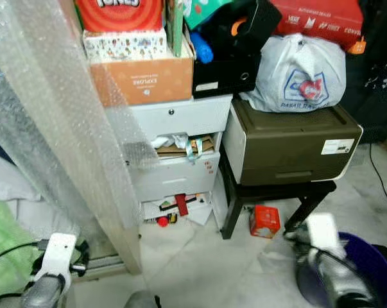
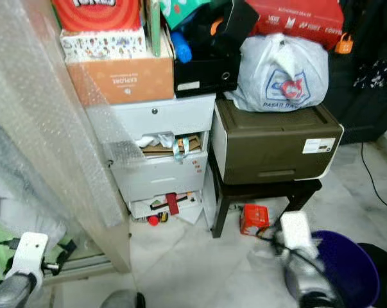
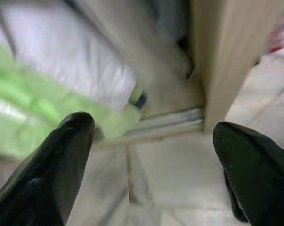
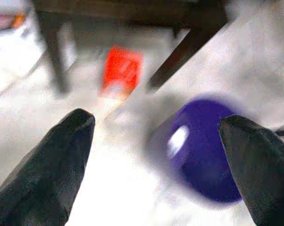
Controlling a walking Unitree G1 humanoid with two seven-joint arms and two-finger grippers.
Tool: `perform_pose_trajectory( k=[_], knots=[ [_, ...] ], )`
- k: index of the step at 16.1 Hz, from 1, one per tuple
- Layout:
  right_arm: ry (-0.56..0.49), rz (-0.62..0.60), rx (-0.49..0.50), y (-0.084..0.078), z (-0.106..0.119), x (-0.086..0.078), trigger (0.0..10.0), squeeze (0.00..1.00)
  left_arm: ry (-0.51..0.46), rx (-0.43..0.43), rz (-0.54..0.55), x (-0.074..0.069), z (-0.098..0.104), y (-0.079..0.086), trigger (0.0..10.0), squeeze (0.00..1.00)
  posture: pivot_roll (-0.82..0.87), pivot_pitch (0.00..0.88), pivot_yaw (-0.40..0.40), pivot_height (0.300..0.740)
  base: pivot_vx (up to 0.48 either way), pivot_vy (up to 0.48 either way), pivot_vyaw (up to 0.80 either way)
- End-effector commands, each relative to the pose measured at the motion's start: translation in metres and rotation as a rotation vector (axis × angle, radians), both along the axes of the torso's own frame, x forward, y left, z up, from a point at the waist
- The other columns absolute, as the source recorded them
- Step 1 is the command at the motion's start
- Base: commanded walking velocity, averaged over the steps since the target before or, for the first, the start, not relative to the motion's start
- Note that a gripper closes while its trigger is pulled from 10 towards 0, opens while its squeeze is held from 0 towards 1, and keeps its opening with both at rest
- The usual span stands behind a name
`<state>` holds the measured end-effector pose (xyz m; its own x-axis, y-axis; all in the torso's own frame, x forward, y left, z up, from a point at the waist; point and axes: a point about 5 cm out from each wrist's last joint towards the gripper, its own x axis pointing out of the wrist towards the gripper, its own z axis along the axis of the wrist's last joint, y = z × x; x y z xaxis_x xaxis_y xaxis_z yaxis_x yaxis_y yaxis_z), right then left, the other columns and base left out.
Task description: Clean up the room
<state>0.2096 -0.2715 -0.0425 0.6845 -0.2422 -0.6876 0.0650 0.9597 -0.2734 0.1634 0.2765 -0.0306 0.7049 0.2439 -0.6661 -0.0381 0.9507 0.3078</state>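
A small red box [image 1: 265, 221] lies on the pale floor under a dark stool [image 1: 235, 205]; the blurred right wrist view has the red box [image 4: 122, 71] ahead of my open right gripper [image 4: 156, 155]. A purple bucket [image 1: 366, 266] stands on the floor at the right, beside my right arm [image 1: 325, 247]. The purple bucket [image 4: 203, 148] sits between the right fingers in the wrist view. My left gripper [image 3: 151, 155] is open and empty above floor tiles near a wooden post [image 3: 226, 56]. My left arm [image 1: 52, 263] hangs low at the left.
A white drawer unit [image 1: 174, 160] has its drawers open with clutter spilling out. A brown storage box on the stool carries a white plastic bag [image 1: 299, 70]. Boxes are stacked on top. Bubble wrap [image 1: 45, 115] covers the left. A black cable [image 1: 379, 179] runs at the right.
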Motion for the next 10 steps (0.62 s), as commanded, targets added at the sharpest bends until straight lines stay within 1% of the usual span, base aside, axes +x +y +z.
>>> perform_pose_trajectory(
  k=[1,2,3,5,6,7,9,10],
  knots=[
    [0.071,0.007,0.048,0.006,-0.009,-0.006,10.0,0.00,0.032,0.023,0.074,0.000,-0.012,0.002,10.0,0.00,0.06,0.000,-0.040,0.740,0.000,0.000,0.00],
    [0.105,0.019,0.067,0.012,-0.014,-0.009,10.0,0.00,0.054,0.028,0.120,0.002,-0.018,0.003,10.0,0.00,0.05,0.000,-0.042,0.740,0.000,0.000,0.00],
    [0.117,0.022,0.092,0.016,-0.017,-0.010,10.0,0.00,0.060,0.013,0.174,0.003,-0.023,0.003,10.0,0.00,0.04,0.000,-0.043,0.740,0.000,0.000,0.57],
    [0.159,0.089,0.083,0.026,-0.020,-0.009,10.0,0.00,0.087,0.028,0.204,0.005,-0.028,0.004,10.0,0.00,0.04,0.000,-0.045,0.740,0.000,0.000,0.74],
    [0.191,0.119,0.059,0.029,-0.023,-0.012,10.0,0.00,0.122,0.048,0.224,0.006,-0.032,0.003,10.0,0.00,0.04,0.000,-0.050,0.740,0.000,0.000,0.74],
    [0.220,0.124,0.040,0.029,-0.025,-0.015,10.0,0.00,0.137,0.061,0.225,0.010,-0.033,0.001,10.0,0.00,0.04,0.000,-0.053,0.740,0.000,0.000,0.73],
    [0.256,0.149,0.008,0.028,-0.028,-0.020,10.0,0.00,0.150,0.038,0.222,0.016,-0.035,-0.007,10.0,0.00,0.03,0.000,-0.055,0.740,0.000,0.000,0.72],
    [0.256,0.145,-0.004,0.027,-0.027,-0.018,10.0,0.00,0.155,0.039,0.185,0.021,-0.035,-0.015,10.0,0.00,0.03,0.000,-0.055,0.740,0.000,0.000,0.72]
  ],
)
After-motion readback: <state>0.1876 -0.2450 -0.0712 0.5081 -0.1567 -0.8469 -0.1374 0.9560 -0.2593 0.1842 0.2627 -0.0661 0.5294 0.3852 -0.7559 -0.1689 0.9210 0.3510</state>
